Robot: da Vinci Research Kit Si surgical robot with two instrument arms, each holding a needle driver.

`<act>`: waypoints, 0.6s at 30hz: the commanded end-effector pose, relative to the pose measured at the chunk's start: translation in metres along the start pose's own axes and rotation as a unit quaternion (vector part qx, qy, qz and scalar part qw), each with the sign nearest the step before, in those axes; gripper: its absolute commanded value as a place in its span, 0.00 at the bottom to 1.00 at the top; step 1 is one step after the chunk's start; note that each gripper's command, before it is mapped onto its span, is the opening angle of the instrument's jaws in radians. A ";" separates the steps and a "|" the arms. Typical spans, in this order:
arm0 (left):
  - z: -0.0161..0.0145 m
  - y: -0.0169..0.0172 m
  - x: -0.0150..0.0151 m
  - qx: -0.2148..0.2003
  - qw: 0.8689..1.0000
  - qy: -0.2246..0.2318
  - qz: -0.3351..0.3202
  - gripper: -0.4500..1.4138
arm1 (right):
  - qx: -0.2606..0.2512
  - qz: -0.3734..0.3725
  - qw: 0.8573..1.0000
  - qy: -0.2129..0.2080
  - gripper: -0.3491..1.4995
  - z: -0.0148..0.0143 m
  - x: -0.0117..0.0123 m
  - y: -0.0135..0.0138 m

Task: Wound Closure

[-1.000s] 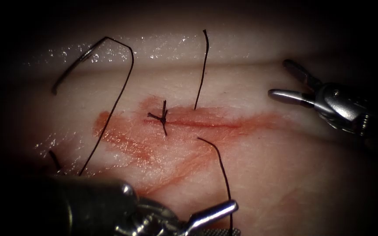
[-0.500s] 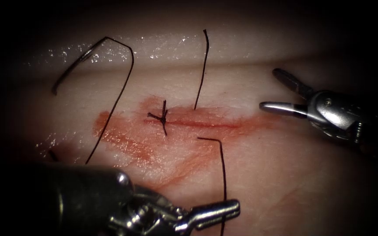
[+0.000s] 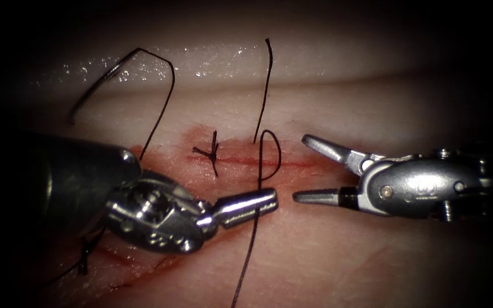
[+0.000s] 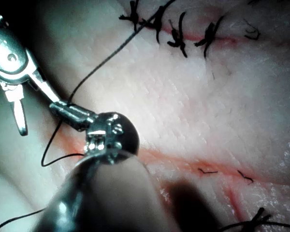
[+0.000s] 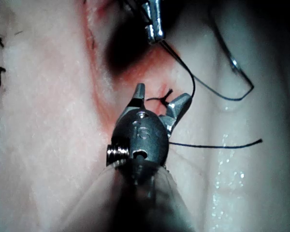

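Note:
My left tool (image 3: 265,201) comes in from the lower left, its jaws shut on the dark thread (image 3: 256,228) just below the cut (image 3: 303,164). Above the jaws the thread curls into a small loop (image 3: 274,149) over the cut. My right tool (image 3: 300,169) lies level from the right with its jaws open and nothing between them, the tips close to the loop. The curved needle (image 3: 95,85) lies free on the tissue at the far upper left, held by neither tool. A tied knot (image 3: 212,152) sits on the cut. The left jaws (image 4: 64,109) grip the thread; the right jaws (image 5: 162,96) stand spread near the knot (image 5: 165,98).
A loose thread end (image 3: 265,85) stands up from the tissue above the cut. Red fluid (image 3: 161,182) stains the tissue around the cut's left end. Several finished stitches (image 4: 179,34) line another part of the tissue. The needle's trailing thread (image 3: 164,108) runs down behind the left tool.
The left jaws closed on the thread and carried it up toward the cut, curling it into a loop. The right tool moved left and down toward the loop, its jaws still open.

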 end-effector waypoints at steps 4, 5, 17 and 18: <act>0.0007 0.0005 -0.0003 0.000 1.000 0.001 0.001 0.00 | -0.001 -0.045 0.999 -0.022 0.40 0.0028 0.0025 0.0011; 0.0006 0.0005 -0.0003 0.000 1.000 0.001 0.001 0.00 | 0.002 -0.050 0.998 -0.025 0.41 0.0032 0.0025 0.0012; 0.0002 0.0005 -0.0003 -0.004 1.000 0.003 0.004 0.00 | 0.018 -0.076 0.996 -0.034 0.88 0.0066 0.0006 0.0019; 0.0002 0.0005 -0.0003 -0.004 1.000 0.003 0.001 0.00 | 0.018 -0.076 0.996 -0.033 0.87 0.0066 0.0006 0.0019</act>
